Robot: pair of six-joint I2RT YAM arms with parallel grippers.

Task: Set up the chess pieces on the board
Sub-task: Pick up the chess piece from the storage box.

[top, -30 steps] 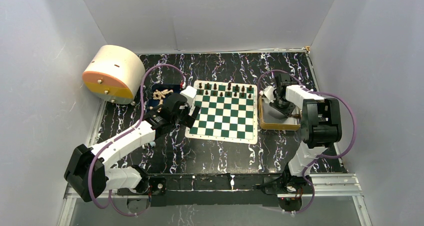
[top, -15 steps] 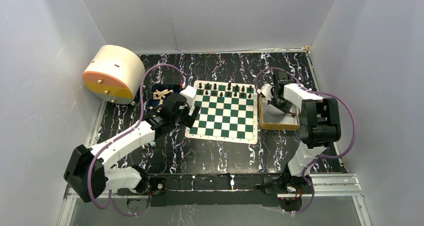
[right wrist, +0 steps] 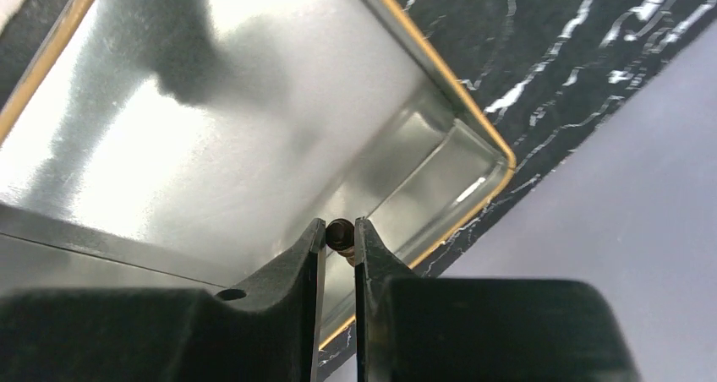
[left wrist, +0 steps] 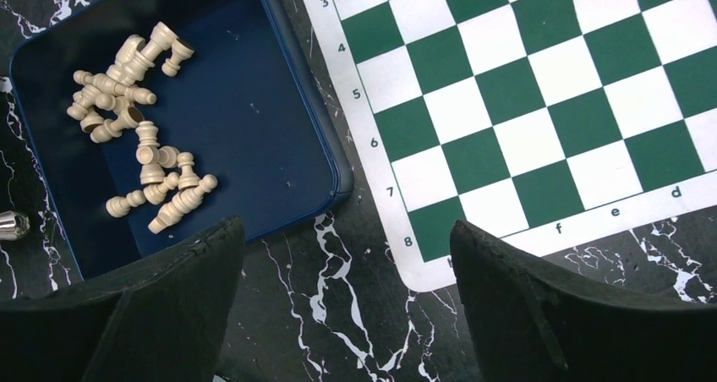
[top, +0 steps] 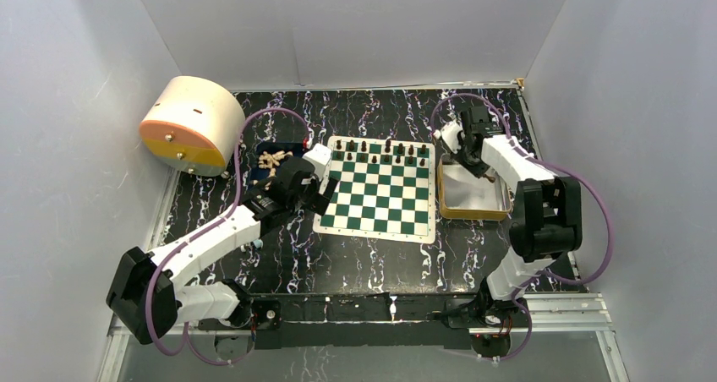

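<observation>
Right wrist: right claw point(right wrist: 340, 226) pinches a round dark chess piece point(right wrist: 341, 234) over shiny tin tray point(right wrist: 254, 120); left claw point(left wrist: 347, 230) wide.

Stretching the left arm point(top: 211, 234) forward and low, holding the left claw point(left wrist: 345, 230) wide open, both fingers pointing down. Bending the right arm point(top: 541, 213) up at the elbow and reaching far forward, squeezing the right claw point(right wrist: 339, 226) tight on a tiny dark chess piece point(right wrist: 341, 235).
</observation>
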